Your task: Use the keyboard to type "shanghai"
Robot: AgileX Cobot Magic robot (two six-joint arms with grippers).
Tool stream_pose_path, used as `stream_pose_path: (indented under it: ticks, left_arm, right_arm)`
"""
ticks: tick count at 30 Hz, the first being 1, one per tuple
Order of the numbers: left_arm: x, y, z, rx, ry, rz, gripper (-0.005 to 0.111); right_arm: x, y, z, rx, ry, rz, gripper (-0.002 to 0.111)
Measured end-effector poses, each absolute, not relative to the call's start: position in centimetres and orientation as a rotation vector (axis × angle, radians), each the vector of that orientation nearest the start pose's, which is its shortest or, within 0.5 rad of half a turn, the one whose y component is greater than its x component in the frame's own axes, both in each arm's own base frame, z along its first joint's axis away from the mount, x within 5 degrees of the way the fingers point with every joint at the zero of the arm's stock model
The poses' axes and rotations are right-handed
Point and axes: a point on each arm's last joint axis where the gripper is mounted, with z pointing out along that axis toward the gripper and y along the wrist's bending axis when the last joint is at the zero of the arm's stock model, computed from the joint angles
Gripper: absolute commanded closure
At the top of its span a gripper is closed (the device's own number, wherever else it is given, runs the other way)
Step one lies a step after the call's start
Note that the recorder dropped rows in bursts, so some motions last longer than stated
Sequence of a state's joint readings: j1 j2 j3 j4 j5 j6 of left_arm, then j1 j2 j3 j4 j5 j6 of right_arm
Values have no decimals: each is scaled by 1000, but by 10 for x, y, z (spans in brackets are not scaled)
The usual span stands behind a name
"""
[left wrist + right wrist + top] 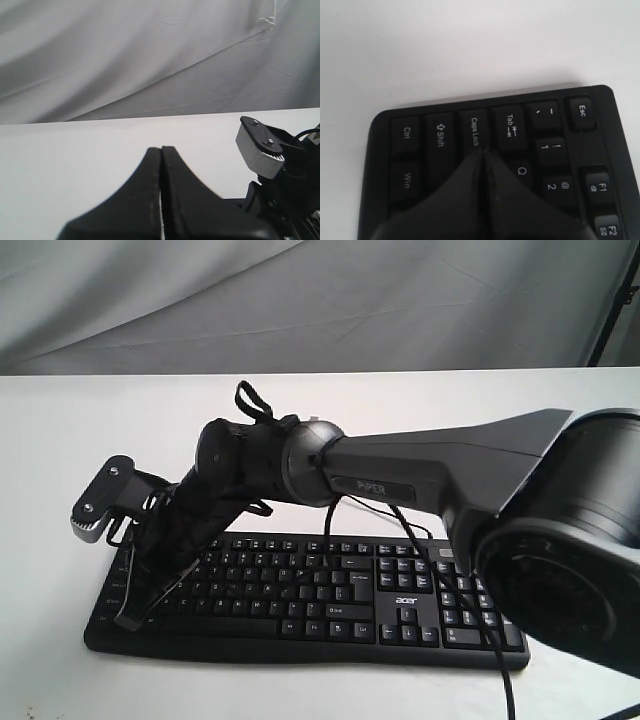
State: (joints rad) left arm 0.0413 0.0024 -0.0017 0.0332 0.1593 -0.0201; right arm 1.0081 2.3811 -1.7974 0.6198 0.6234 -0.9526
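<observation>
The black keyboard [330,590] lies on the white table near the front, number pad and "acer" logo toward the right. My right arm reaches across it to its left end. There my right gripper [128,620] is shut and empty, pointing down at the keys. In the right wrist view the right gripper [484,150] has its tips at the edge of the Caps Lock key [475,131], beside Tab and Q on the keyboard [581,111]; the keys beneath the fingers are hidden. My left gripper [161,149] is shut on nothing above bare table, off to the left.
A thin black cable [470,605] runs over the number pad and off the front edge. The right arm's large elbow [570,550] fills the right side. Its wrist camera block [260,147] stands close to the right gripper. Grey cloth [300,300] hangs behind the table.
</observation>
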Motion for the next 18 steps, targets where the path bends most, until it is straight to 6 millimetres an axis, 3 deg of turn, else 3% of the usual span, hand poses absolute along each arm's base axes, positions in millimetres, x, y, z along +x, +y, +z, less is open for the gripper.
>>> stream_pose_path:
  ticks: [4, 10, 14, 18]
  left_arm:
    - [56, 3, 199, -28, 1644, 46, 107]
    - [56, 3, 199, -28, 1644, 46, 107]
    - [56, 3, 199, -28, 1644, 46, 107]
    - [56, 3, 199, -28, 1644, 46, 107]
  right_arm:
    - [243, 444, 117, -1849, 1912, 660, 108]
    - [244, 434, 158, -1863, 1864, 592, 108]
    - [253, 393, 156, -1828, 1999, 554, 108]
    - [256, 364, 148, -1775, 2071, 514, 108]
